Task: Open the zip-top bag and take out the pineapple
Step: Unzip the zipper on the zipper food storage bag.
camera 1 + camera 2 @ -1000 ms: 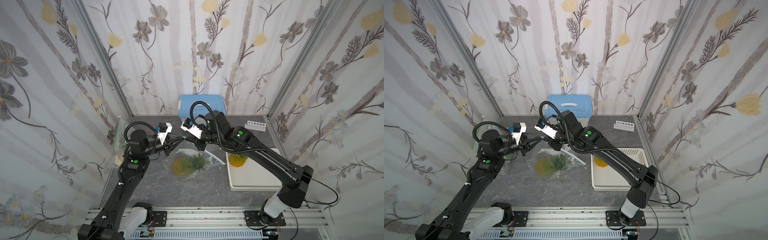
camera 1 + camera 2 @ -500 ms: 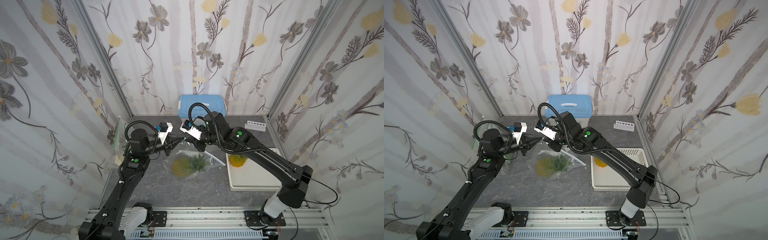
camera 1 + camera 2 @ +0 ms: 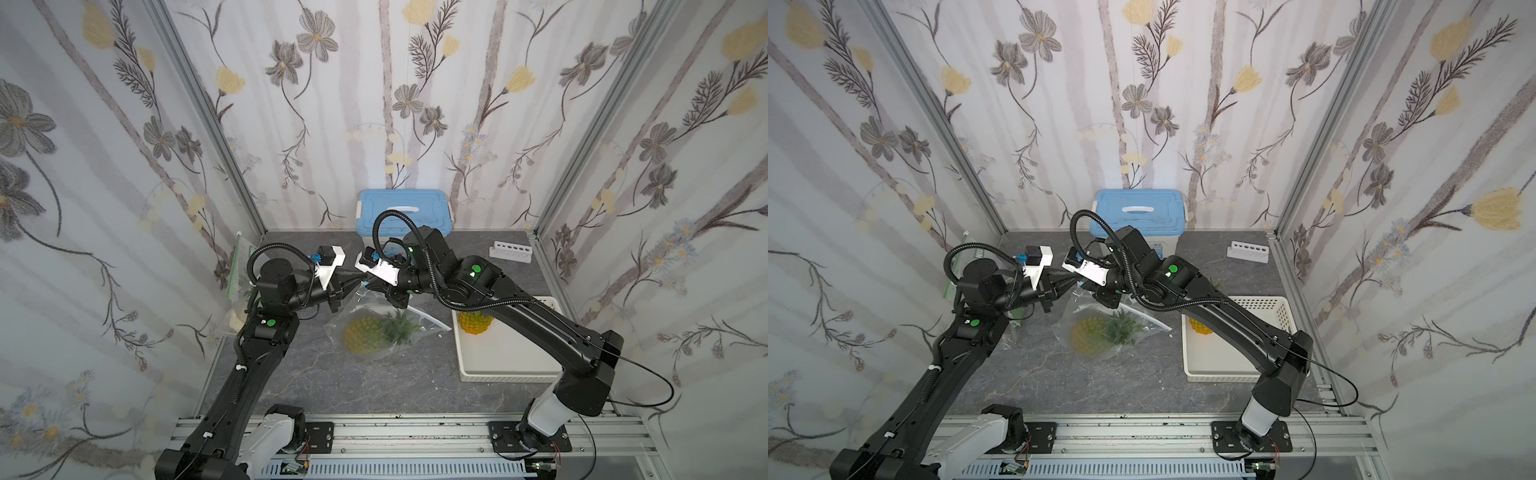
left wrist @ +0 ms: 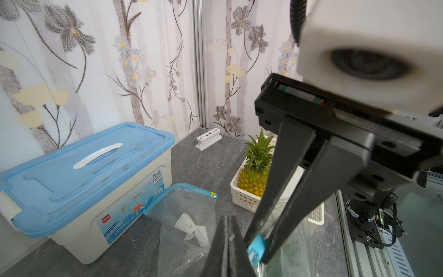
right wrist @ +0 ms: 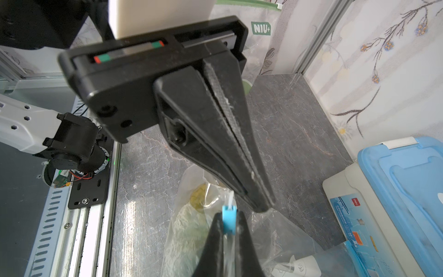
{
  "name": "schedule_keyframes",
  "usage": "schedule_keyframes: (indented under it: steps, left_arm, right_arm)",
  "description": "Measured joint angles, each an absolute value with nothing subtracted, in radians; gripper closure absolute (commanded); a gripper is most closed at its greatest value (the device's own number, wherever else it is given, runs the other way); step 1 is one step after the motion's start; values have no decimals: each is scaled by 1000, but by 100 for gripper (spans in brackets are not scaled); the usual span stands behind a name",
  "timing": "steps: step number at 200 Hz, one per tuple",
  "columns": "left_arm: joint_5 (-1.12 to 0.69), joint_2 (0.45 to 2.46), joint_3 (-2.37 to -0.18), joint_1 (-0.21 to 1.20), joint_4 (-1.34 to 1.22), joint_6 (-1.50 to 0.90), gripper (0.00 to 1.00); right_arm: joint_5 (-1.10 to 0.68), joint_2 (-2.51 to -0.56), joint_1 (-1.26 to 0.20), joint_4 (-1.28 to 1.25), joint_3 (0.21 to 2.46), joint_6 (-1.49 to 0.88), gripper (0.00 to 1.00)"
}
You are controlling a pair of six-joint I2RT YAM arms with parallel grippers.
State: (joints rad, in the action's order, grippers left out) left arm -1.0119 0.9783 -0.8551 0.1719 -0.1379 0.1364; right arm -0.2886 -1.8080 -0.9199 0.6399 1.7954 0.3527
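A clear zip-top bag (image 3: 353, 307) (image 3: 1077, 309) lies on the grey table, its top corner lifted. The pineapple (image 3: 365, 338) (image 3: 1090, 338) lies on its side inside it. My right gripper (image 5: 229, 215) (image 3: 370, 286) is shut on the bag's blue slider (image 5: 229, 220) (image 4: 256, 247). My left gripper (image 4: 226, 218) (image 3: 358, 280) comes in from the opposite side. Its jaws are pressed together at the bag's top edge right beside the slider, with the film seemingly pinched between them. The two grippers' tips almost touch.
A second pineapple (image 3: 473, 322) stands in the white basket (image 3: 498, 365) on the right. A blue-lidded storage box (image 3: 403, 212) sits at the back, with an empty zip bag (image 4: 182, 211) in front of it. A white tube rack (image 3: 513, 252) stands back right. A green-topped bag (image 3: 237, 266) leans on the left wall.
My left gripper's jaws have closed at the bag's top edge. My right gripper and the bag's lifted corner shifted slightly left. The right gripper kept its hold on the slider.
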Motion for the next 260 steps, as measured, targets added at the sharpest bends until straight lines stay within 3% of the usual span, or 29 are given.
schedule_keyframes:
  steps: [44,93,142,172,260]
  left_arm:
    - [-974,870,-857,113,-21,207,90]
    - [-942,818,-831,92,-23,187,90]
    - [-925,802,-807,91,-46,149,87]
    - [-929,793,-802,92,-57,131,80]
    - [-1031,849,-783,96,-58,126,77]
  right_arm:
    - [-311,-1787,-921,728,1821,516,100]
    - [-302,-1839,-900,936,2059,672,100]
    - [-321,-1819,-887,1045,2112,762,100]
    - [-377,-1844,-886,1049,2084,783,100]
    - [-484,-1859,-899,900,1900,752,100]
